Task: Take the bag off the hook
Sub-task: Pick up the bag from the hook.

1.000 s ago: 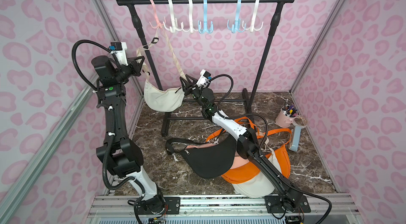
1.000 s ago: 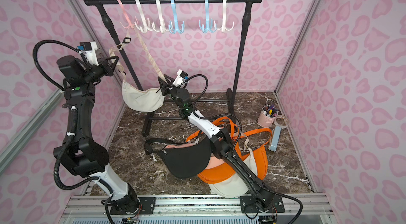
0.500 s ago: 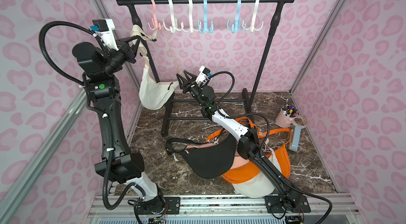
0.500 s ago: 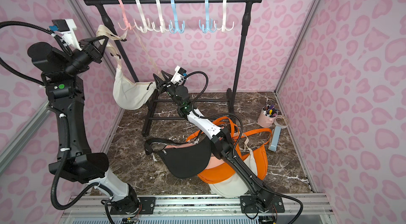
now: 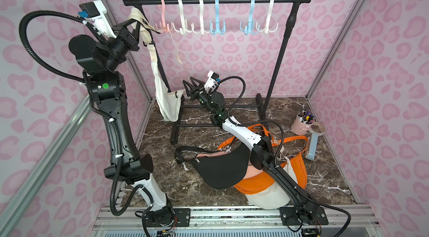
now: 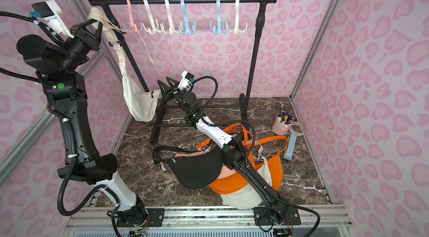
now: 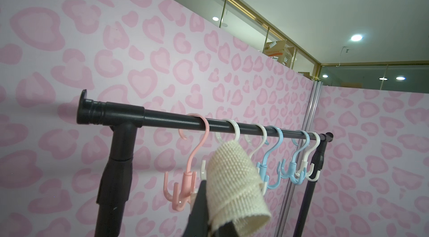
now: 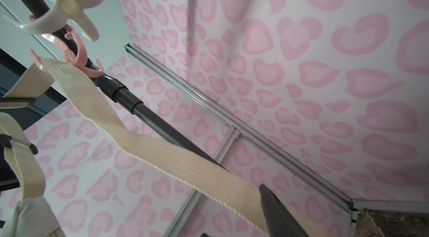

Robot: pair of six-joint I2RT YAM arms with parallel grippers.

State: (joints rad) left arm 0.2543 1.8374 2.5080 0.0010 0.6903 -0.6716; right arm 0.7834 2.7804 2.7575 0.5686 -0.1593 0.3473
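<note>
The cream bag (image 5: 168, 103) (image 6: 139, 103) hangs by its woven strap (image 7: 232, 182) beside the rack's left post. My left gripper (image 5: 137, 23) (image 6: 98, 23) (image 7: 213, 219) is raised near the rail's left end and shut on a fold of that strap. From there the strap runs to the pink hook (image 5: 162, 28) (image 6: 132, 28) (image 7: 183, 184) (image 8: 74, 61), catches on a prong, then slants down to my right gripper (image 5: 186, 86) (image 6: 162, 86) (image 8: 233, 211). Its jaws stand apart, the strap (image 8: 162, 150) lying against one finger (image 8: 278, 210).
The black rack (image 5: 218, 0) carries white and blue hooks (image 5: 217, 26) right of the pink one. On the marble floor lie a black bag (image 5: 222, 168) and an orange bag (image 5: 294, 173) under the right arm. A pink cup of pens (image 5: 301, 124) stands at the right wall.
My left arm has risen, carrying the strap up toward the rail's left end. The bag has swung from lying level to hanging upright. The right gripper's jaws have widened.
</note>
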